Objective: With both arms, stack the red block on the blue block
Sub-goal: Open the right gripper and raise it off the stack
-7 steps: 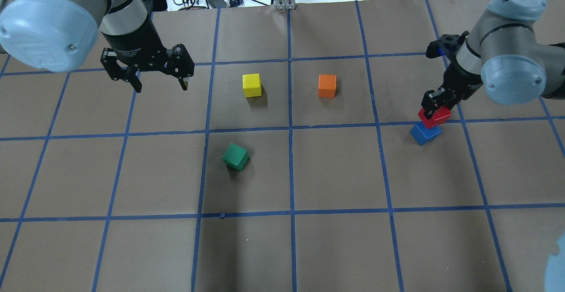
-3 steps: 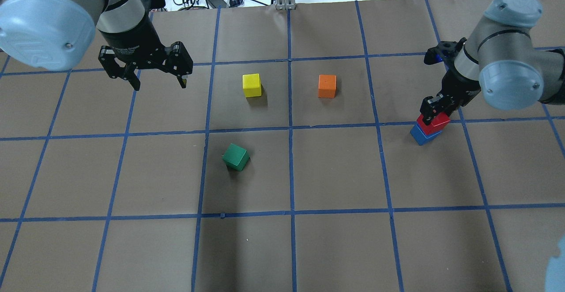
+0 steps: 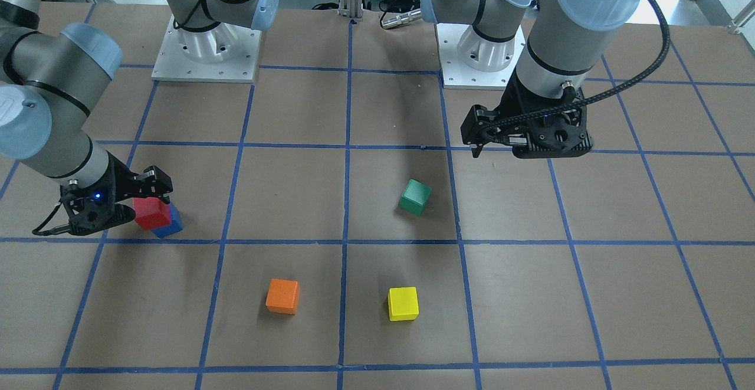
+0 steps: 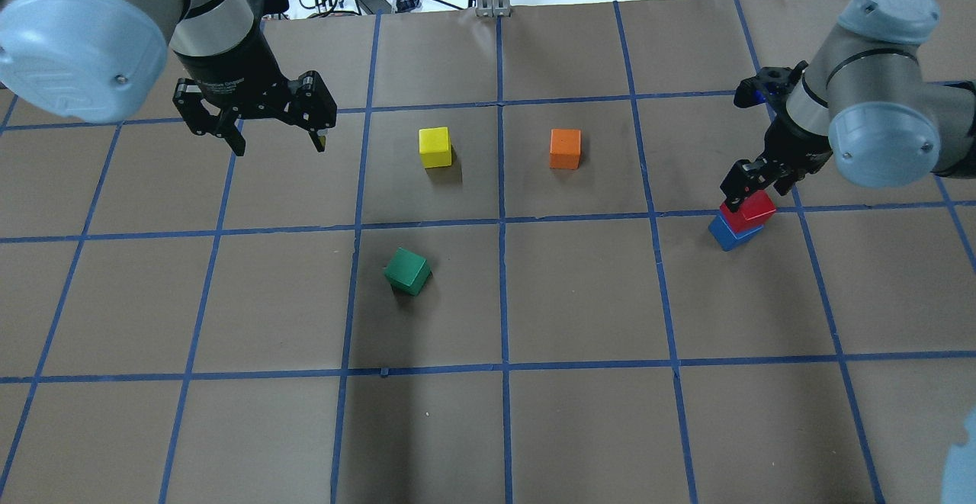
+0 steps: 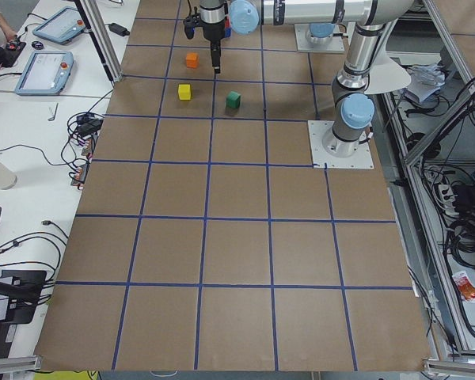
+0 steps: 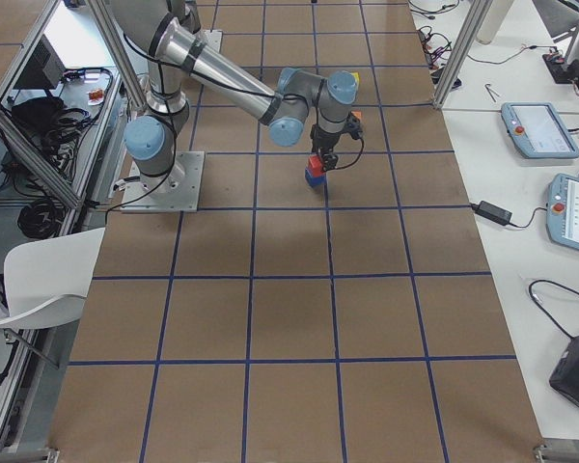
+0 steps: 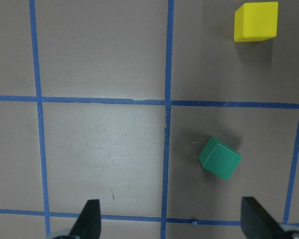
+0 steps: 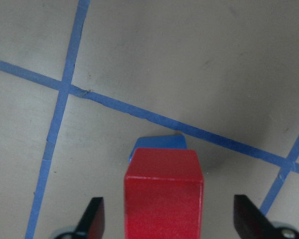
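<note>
1. In the right wrist view the red block point(image 8: 163, 194) sits low in the centre of the frame, resting on the blue block point(image 8: 157, 143). Only a strip of the blue block shows past the red block's upper edge, so the stack looks a little off square.
2. The right claw point(image 4: 751, 186) is spread. Its two fingers point(image 8: 93, 220) stand at the bottom corners of the wrist view, with bare worktop point(image 4: 579, 298) showing between each finger and the red block, so neither touches it.
3. The red block lies directly between those fingers, just under the claw, at the right edge of the overhead view. I judge the placing done, so the move this calls for is a straight lift away, because any sideways drift could knock the top block off.
4. The left claw point(image 4: 278, 142) hangs spread and empty at the upper left of the overhead view, well apart from the stack. The green cube point(image 7: 219, 158) and the yellow cube point(image 7: 255, 21) are in its view.
5. The right arm is plainly the nearer one.
</note>
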### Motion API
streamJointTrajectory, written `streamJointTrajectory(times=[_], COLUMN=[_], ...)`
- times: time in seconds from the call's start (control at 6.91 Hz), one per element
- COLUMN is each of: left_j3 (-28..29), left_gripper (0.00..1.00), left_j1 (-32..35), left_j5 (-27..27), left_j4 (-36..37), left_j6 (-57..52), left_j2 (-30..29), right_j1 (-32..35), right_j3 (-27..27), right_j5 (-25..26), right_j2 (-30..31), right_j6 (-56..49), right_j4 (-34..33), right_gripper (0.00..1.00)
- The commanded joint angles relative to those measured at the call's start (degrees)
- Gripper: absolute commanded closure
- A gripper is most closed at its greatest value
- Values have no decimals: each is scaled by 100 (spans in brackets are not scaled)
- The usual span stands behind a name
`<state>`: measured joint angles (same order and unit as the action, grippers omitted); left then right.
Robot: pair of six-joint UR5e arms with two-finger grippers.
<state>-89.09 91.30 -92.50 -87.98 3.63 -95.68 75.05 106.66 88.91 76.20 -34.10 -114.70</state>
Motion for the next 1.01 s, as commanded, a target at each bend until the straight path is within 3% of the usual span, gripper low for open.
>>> streamJointTrajectory(times=[0.0,0.29,0.58,0.87], left_j3=[31,-64,-38,-82], left_gripper=[0,0,0,0], left_j1=[19,10,-7,1], left_j5=[39,4,13,22], left_j4=[0,0,9,17], left_j6=[-3,-64,-12,-3], left_j2=[93,129,94,50], right_j1=[-8,-8,53,1024], right_j3=[-406,-1135,-1699,-1718], right_j5=[83,328,259,250], right_j2=[313,745,1053,1230], right_j6=[70,1276,2812,4047], right_j4=[549,1874,2975,3024], right_gripper=[0,0,0,0])
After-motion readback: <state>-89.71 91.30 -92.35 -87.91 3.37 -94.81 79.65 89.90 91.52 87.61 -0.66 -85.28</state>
